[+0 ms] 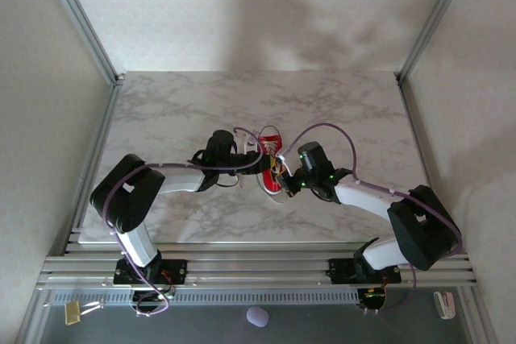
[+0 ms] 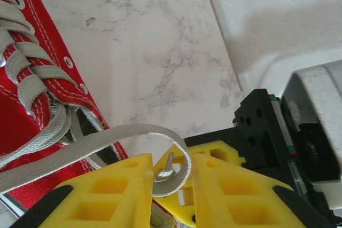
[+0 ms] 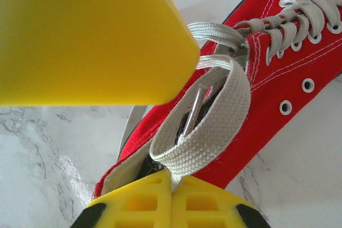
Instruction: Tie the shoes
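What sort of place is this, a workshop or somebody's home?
Probably a robotics lab test bench: a left arm and right arm bolted to aluminium rails, a marble-patterned table boxed in by plain white panels, and a red sneaker with white laces to practise on.

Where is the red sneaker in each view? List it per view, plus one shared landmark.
Top external: red sneaker at the centre of the table.
Left wrist: left edge, above the fingers.
Right wrist: right half, running diagonally to the upper right.
Shared landmark: its white laces.

Overhead camera looks down; both close wrist views share the laces (image 2: 80,150).
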### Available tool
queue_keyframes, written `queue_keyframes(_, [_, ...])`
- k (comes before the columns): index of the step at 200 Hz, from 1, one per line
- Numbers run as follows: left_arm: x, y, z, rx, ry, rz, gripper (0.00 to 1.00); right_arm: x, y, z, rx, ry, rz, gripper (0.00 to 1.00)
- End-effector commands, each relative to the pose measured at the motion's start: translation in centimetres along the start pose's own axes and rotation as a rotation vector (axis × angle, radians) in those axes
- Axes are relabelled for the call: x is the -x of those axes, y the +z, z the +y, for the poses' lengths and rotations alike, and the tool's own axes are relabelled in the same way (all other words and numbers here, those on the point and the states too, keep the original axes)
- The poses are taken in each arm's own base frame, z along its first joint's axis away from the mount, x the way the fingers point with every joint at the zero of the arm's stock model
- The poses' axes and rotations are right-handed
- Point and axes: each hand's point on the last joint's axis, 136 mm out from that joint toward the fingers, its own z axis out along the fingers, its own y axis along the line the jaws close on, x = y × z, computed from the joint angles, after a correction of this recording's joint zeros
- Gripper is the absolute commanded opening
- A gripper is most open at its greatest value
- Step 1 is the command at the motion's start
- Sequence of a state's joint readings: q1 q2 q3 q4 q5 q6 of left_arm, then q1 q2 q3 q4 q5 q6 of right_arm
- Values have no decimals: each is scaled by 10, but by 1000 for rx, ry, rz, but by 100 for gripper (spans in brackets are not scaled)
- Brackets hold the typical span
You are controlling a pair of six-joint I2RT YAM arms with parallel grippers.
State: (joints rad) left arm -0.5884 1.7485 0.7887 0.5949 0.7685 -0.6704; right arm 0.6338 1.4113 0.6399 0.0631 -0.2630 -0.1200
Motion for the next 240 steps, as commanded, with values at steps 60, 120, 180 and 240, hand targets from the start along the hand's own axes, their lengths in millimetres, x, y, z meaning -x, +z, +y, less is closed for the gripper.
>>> queue_keyframes(60, [0, 11, -12, -58, 29, 17, 26, 14, -2, 10, 28, -34, -26, 0])
queue_keyframes(120, [1, 15, -13, -65, 29, 19, 19, 14, -2, 11, 31, -37, -28, 0])
queue_keyframes(180, [9, 8, -10, 7, 82, -22, 0, 11, -7, 5, -13, -28, -22, 15])
queue_keyframes(240, [33, -27, -13, 187, 185, -139, 0, 19, -37, -3, -110, 7, -111, 47])
